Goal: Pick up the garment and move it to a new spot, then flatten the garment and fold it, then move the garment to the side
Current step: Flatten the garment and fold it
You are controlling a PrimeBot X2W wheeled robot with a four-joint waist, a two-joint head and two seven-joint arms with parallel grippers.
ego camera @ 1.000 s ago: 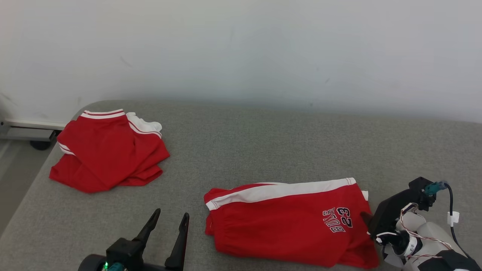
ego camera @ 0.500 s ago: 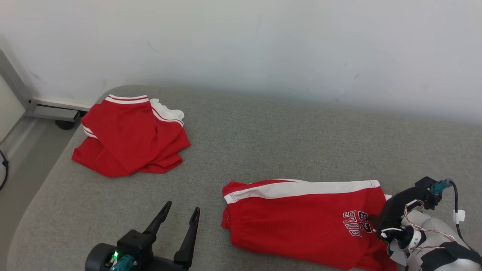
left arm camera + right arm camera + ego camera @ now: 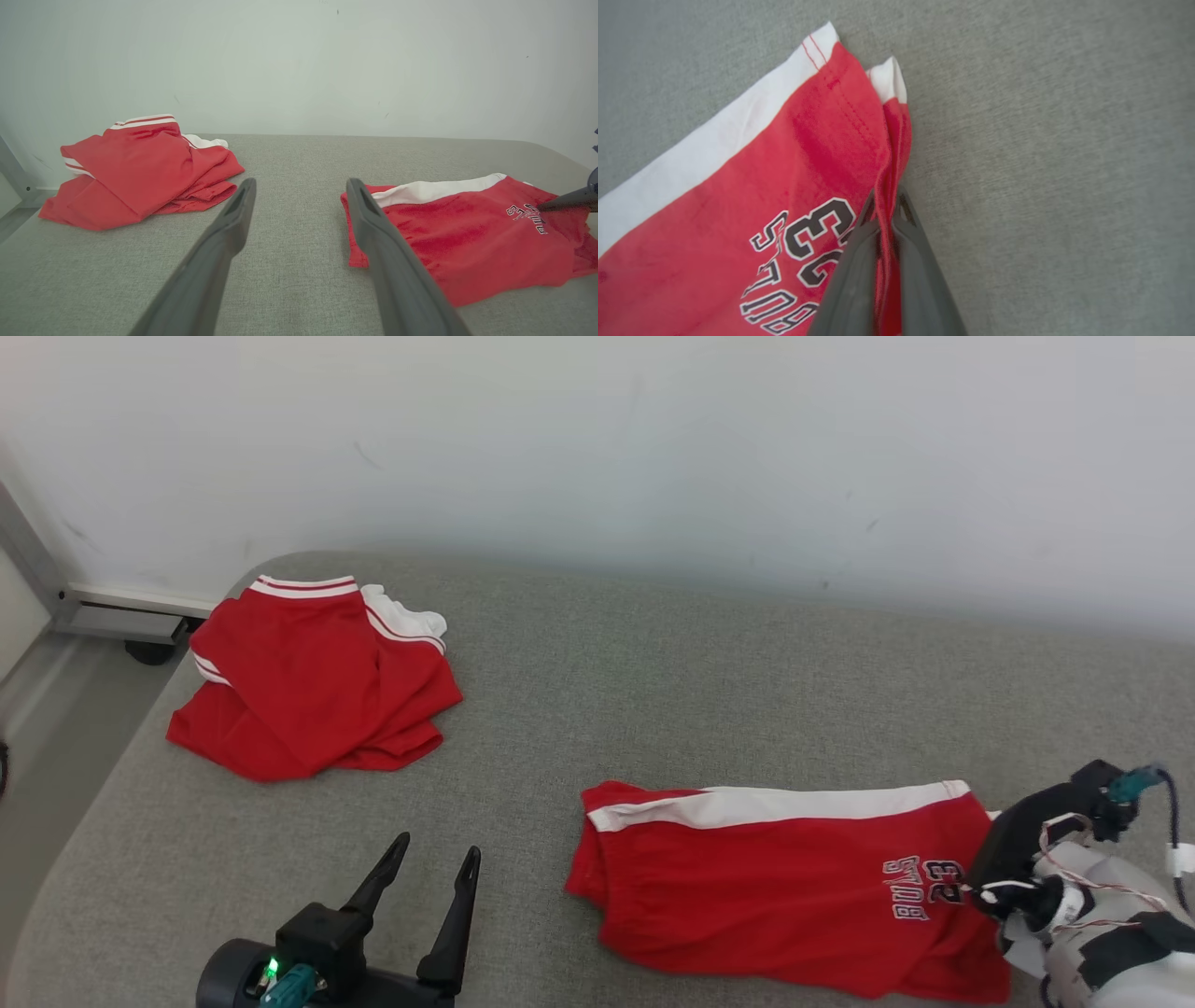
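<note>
The garment (image 3: 766,887), red shorts with a white side stripe and "BULLS 23" lettering, lies folded flat at the near right of the grey cloth surface (image 3: 653,709). My right gripper (image 3: 969,890) is at its right hem. In the right wrist view this gripper (image 3: 885,201) is shut on a bunched fold of the garment (image 3: 738,186) beside the lettering. My left gripper (image 3: 437,847) hovers open and empty at the near left, left of the shorts. In the left wrist view, the left gripper (image 3: 301,184) frames bare surface, with the garment (image 3: 467,233) to its right.
A second red garment (image 3: 308,681) with white trim lies crumpled at the far left corner, also the red heap (image 3: 135,163) in the left wrist view. A pale wall (image 3: 597,457) backs the surface. The surface's left edge drops to floor, with a metal rail (image 3: 121,616).
My right gripper's fingers have shut on the shorts' right hem. The head camera has shifted, so the whole picture moved. The left gripper stays open.
</note>
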